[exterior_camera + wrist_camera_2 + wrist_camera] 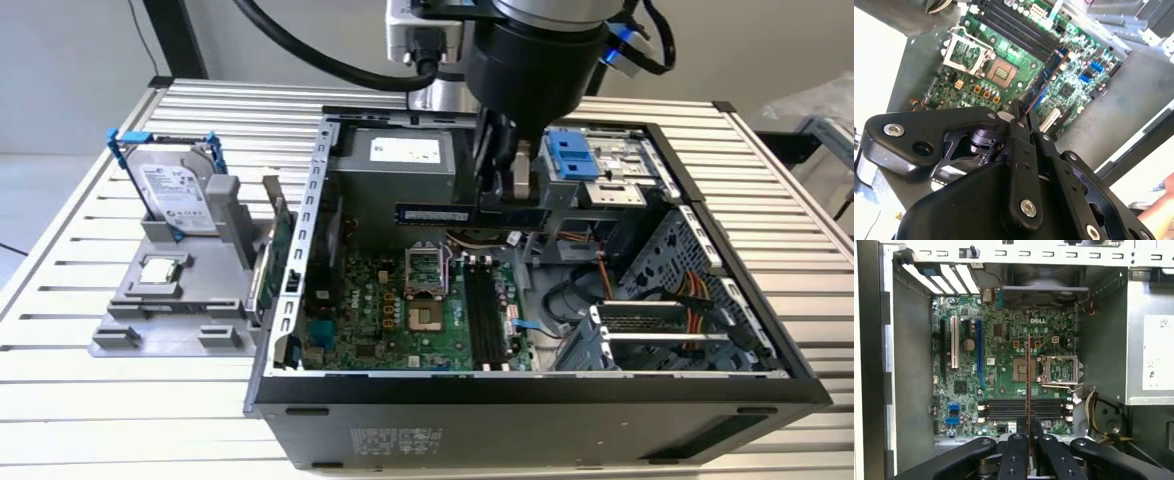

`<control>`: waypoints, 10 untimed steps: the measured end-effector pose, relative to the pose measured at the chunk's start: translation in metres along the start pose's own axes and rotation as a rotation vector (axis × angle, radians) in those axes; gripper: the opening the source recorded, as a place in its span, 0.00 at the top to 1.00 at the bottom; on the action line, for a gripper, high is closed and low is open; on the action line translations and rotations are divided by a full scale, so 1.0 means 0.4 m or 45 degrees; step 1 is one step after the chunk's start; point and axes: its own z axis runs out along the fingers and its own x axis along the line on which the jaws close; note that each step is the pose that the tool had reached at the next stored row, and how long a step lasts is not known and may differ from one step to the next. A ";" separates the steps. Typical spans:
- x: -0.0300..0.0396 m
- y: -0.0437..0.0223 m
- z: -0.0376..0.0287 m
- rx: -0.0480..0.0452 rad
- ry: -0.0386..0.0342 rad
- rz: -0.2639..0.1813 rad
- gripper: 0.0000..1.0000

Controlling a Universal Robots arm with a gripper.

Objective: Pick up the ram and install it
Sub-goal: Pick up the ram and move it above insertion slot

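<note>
Gripper [1029,436]: closed tightly on middle of ram [1028,385]. Ram: thin dark stick, pale label, held clear above motherboard [1004,325] inside open case [534,420].

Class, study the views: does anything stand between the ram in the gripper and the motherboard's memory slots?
Nothing visible does. The gripper holds the ram over the open case, and the memory slots lie bare, with no cable or part across them.

Gripped part of ram [1028,380] hidden by claw [1029,434].
</note>
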 end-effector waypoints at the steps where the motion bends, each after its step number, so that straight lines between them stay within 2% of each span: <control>1: 0.000 -0.007 0.000 0.000 0.0000 0.000 1.00; 10: -0.002 -0.068 -0.002 -0.002 -0.0004 0.000 1.00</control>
